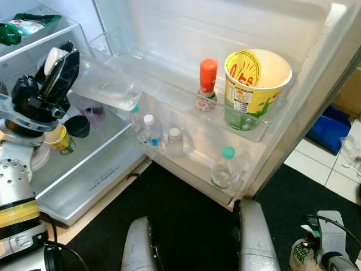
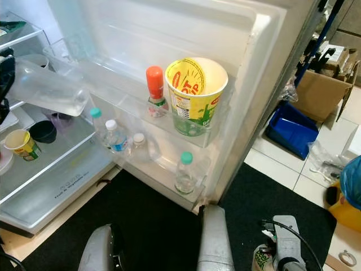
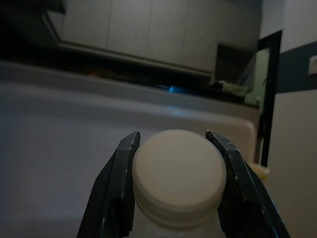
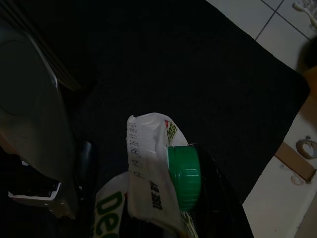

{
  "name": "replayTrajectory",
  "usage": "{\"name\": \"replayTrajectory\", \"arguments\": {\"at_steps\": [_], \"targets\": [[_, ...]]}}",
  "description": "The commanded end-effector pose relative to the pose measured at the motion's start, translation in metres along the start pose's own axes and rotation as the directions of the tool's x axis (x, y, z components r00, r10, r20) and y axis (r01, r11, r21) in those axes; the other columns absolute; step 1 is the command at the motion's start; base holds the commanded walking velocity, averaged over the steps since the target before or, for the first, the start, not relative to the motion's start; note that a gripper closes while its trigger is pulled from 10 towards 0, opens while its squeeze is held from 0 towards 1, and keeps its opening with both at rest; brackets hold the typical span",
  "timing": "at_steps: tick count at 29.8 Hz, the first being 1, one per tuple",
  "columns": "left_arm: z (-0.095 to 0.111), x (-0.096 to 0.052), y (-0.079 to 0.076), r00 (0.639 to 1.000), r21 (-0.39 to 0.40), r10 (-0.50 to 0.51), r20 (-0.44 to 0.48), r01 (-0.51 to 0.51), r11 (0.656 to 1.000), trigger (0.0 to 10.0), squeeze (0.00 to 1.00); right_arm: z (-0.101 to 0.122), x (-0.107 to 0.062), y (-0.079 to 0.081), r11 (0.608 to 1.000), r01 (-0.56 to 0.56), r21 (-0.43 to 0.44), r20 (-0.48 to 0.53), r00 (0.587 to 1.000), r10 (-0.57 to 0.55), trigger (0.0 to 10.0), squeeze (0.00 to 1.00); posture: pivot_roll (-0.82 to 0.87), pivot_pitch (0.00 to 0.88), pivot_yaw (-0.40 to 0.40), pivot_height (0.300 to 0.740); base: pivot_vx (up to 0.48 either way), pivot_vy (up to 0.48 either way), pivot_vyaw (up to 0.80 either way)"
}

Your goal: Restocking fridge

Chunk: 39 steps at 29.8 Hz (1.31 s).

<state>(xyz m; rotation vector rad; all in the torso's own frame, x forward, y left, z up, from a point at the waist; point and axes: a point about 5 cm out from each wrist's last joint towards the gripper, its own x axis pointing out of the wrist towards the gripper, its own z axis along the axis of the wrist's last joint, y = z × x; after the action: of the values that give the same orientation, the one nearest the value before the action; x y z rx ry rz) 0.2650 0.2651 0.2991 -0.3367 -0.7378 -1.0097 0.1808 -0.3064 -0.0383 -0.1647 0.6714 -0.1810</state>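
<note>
My left gripper (image 1: 55, 72) is raised at the left in front of the open fridge, shut on the white cap (image 3: 178, 171) of a clear plastic bottle (image 1: 107, 90). The bottle lies roughly level, its body pointing toward the door shelves. Both black fingers (image 3: 121, 168) press the cap's sides. My right gripper (image 1: 316, 248) hangs low at the right over the black mat, shut on a white-and-green pouch (image 4: 148, 168) with a green screw cap (image 4: 183, 176).
The upper shelf of the open door (image 1: 169, 34) holds a yellow noodle cup (image 1: 254, 84) and a red-capped sauce bottle (image 1: 207, 84); small water bottles (image 1: 151, 131) stand lower. A yellow cup (image 1: 62, 141) and a black cup (image 1: 78, 126) are inside. Blue bin (image 2: 290, 129) and cardboard box (image 2: 318, 93) at right.
</note>
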Motion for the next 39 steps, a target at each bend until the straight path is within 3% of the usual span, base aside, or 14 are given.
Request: {"name": "replayTrajectory", "arguments": {"at_steps": [1, 11, 16, 20, 23, 24, 25, 26, 27, 28, 29, 31, 32, 39], "targets": [[0.014, 0.005, -0.002, 0.999, 0.030, -0.043, 0.000, 0.043, 0.999, 0.0, 0.00, -0.011, -0.003, 0.001, 1.000, 0.002, 0.015, -0.043, 0.999, -0.002, 10.0, 0.00, -0.07, 0.103, 0.031, 0.537, 0.000, 0.000, 0.00], [0.010, 0.025, 0.007, 0.997, -0.012, -0.072, 0.028, 0.072, 0.997, 0.0, 0.00, -0.011, -0.003, 0.002, 1.000, 0.003, 0.020, -0.042, 0.999, -0.002, 10.0, 0.00, -0.08, 0.104, 0.036, 0.537, 0.000, 0.000, 0.00], [-0.032, 0.066, 0.024, 1.000, -0.056, 0.011, 0.024, -0.010, 0.998, 0.0, 0.00, -0.011, -0.003, 0.001, 0.999, 0.010, 0.035, -0.050, 0.999, -0.009, 10.0, 0.00, -0.09, 0.099, 0.035, 0.537, 0.000, 0.000, 0.00], [-0.044, 0.078, 0.025, 1.000, -0.073, 0.014, 0.015, -0.013, 0.997, 0.0, 0.00, -0.011, -0.002, 0.001, 1.000, 0.013, 0.025, -0.062, 0.998, -0.012, 10.0, 0.00, -0.09, 0.098, 0.035, 0.537, 0.000, 0.000, 0.00], [-0.056, 0.093, 0.026, 1.000, -0.088, 0.018, -0.002, -0.019, 0.996, 0.0, 0.00, -0.010, -0.002, 0.001, 1.000, 0.013, 0.028, -0.054, 0.998, -0.011, 10.0, 0.00, -0.09, 0.096, 0.035, 0.537, 0.000, 0.000, 0.00], [-0.067, 0.105, 0.027, 0.999, -0.087, 0.023, -0.028, -0.025, 0.996, 0.0, 0.00, -0.009, -0.002, 0.001, 0.999, 0.013, 0.030, -0.049, 0.999, -0.012, 10.0, 0.00, -0.09, 0.096, 0.035, 0.537, 0.000, 0.000, 0.00], [-0.072, 0.110, 0.027, 0.999, -0.091, 0.024, -0.043, -0.028, 0.995, 0.4, 0.00, -0.009, -0.002, 0.001, 0.999, 0.014, 0.029, -0.049, 0.999, -0.012, 10.0, 0.00, -0.10, 0.097, 0.037, 0.537, 0.000, 0.000, 0.00], [-0.076, 0.114, 0.027, 0.998, -0.085, 0.021, -0.059, -0.026, 0.996, 1.6, 0.00, -0.009, -0.002, 0.001, 0.999, 0.014, 0.029, -0.048, 0.999, -0.012, 10.0, 0.00, -0.10, 0.098, 0.039, 0.537, 0.000, 0.000, 0.00], [-0.076, 0.114, 0.027, 0.998, -0.085, 0.021, -0.059, -0.026, 0.996, 1.6, 0.00, -0.009, -0.002, 0.001, 0.999, 0.014, 0.029, -0.048, 0.999, -0.012, 10.0, 0.00, -0.10, 0.098, 0.039, 0.537, 0.000, 0.000, 0.00], [-0.081, 0.118, 0.026, 0.996, -0.077, 0.011, -0.087, -0.018, 0.997, 4.0, 0.00, -0.009, -0.002, 0.001, 0.999, 0.015, 0.029, -0.048, 0.999, -0.013, 10.0, 0.00, -0.10, 0.098, 0.038, 0.537, 0.000, 0.000, 0.00], [-0.090, 0.125, 0.026, 0.990, -0.046, 0.012, -0.142, -0.019, 0.999, 8.5, 0.00, -0.009, -0.002, 0.001, 0.999, 0.017, 0.030, -0.048, 0.999, -0.015, 10.0, 0.00, -0.10, 0.100, 0.041, 0.537, 0.000, 0.000, 0.00], [-0.093, 0.126, 0.026, 0.988, -0.036, 0.015, -0.156, -0.021, 0.999, 8.5, 0.00, -0.009, -0.002, 0.001, 0.999, 0.017, 0.030, -0.048, 0.999, -0.016, 10.0, 0.00, -0.10, 0.100, 0.041, 0.537, 0.000, 0.000, 0.00], [-0.096, 0.130, 0.029, 0.975, 0.020, 0.034, -0.220, -0.030, 0.999, 10.0, 0.00, -0.010, -0.002, 0.001, 0.999, 0.019, 0.030, -0.050, 0.999, -0.018, 10.0, 0.00, -0.10, 0.100, 0.043, 0.537, 0.000, 0.000, 0.00], [-0.091, 0.135, 0.038, 0.951, 0.126, 0.072, -0.300, -0.036, 0.991, 10.0, 0.00, -0.012, -0.003, 0.001, 0.999, 0.024, 0.032, -0.056, 0.998, -0.022, 10.0, 0.00, -0.10, 0.101, 0.045, 0.537, 0.000, 0.000, 0.00]]}}
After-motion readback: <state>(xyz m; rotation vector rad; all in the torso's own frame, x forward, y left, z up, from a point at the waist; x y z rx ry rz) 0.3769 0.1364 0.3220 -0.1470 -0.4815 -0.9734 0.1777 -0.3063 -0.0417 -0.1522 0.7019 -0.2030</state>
